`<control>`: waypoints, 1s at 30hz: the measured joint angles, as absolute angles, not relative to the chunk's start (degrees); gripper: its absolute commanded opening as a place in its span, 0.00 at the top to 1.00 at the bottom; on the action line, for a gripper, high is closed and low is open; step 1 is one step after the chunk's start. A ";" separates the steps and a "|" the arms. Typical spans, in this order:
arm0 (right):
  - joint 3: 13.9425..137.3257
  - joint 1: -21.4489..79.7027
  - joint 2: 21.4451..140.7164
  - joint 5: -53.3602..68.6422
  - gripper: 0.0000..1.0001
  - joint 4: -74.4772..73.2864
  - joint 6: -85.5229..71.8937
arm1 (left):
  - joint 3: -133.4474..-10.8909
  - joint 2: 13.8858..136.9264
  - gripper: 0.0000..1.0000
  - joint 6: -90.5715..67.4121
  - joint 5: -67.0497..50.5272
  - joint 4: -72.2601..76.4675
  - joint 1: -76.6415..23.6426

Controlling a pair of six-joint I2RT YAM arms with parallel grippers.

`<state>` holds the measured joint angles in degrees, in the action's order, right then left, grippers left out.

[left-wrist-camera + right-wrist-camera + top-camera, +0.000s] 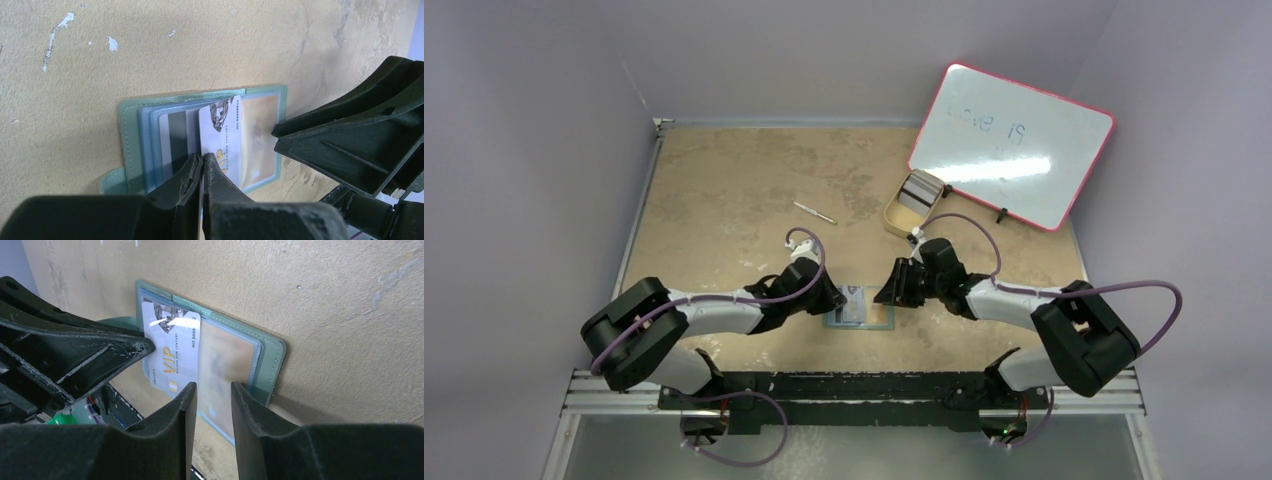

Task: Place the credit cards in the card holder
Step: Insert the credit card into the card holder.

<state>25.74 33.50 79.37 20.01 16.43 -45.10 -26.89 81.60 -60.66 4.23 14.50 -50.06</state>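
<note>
The grey-green card holder (861, 308) lies open on the table between both grippers. Its pale blue pockets show in the left wrist view (131, 142) and the right wrist view (272, 352). My left gripper (202, 157) is shut on the near edge of a white VIP credit card (220, 131), whose far end sits under the holder's clear pocket. The card also shows in the right wrist view (172, 347). My right gripper (212, 388) is slightly open and empty, just above the holder's right edge. A stack of credit cards (916, 191) lies in the beige tray.
The beige tray (894, 216) stands at the back right, touching the pink-edged whiteboard (1014, 145). A thin pen (814, 212) lies behind the left gripper (834, 300). The right gripper (886, 291) is close to the left one, over the holder.
</note>
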 measured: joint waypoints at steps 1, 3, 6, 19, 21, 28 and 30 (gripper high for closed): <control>25.69 33.50 79.35 20.01 0.66 16.43 -45.10 | -26.89 81.60 1.00 -60.66 4.21 14.48 -50.06; 25.63 33.50 79.31 20.01 0.66 16.45 -45.12 | -26.89 81.52 1.00 -60.64 4.08 14.22 -50.06; 25.58 33.50 79.20 20.01 0.66 16.47 -45.12 | -27.00 80.97 1.00 -60.64 3.77 13.10 -50.06; 25.34 33.50 78.98 20.01 0.66 16.47 -45.17 | -30.83 81.43 1.00 -60.34 2.15 7.77 -50.33; 25.34 33.50 78.98 20.01 0.66 16.45 -45.17 | -31.07 82.24 1.00 -60.36 2.13 7.77 -50.33; 25.28 33.50 78.59 19.94 0.67 16.16 -45.17 | -31.31 82.94 1.00 -60.64 2.44 7.55 -50.33; 25.15 33.50 78.28 19.88 0.66 15.73 -45.17 | -31.46 82.94 1.00 -60.95 2.70 6.96 -50.33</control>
<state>25.15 33.50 78.28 19.88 15.73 -45.17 -31.46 82.94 -60.95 2.70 6.96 -50.33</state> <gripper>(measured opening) 0.338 0.006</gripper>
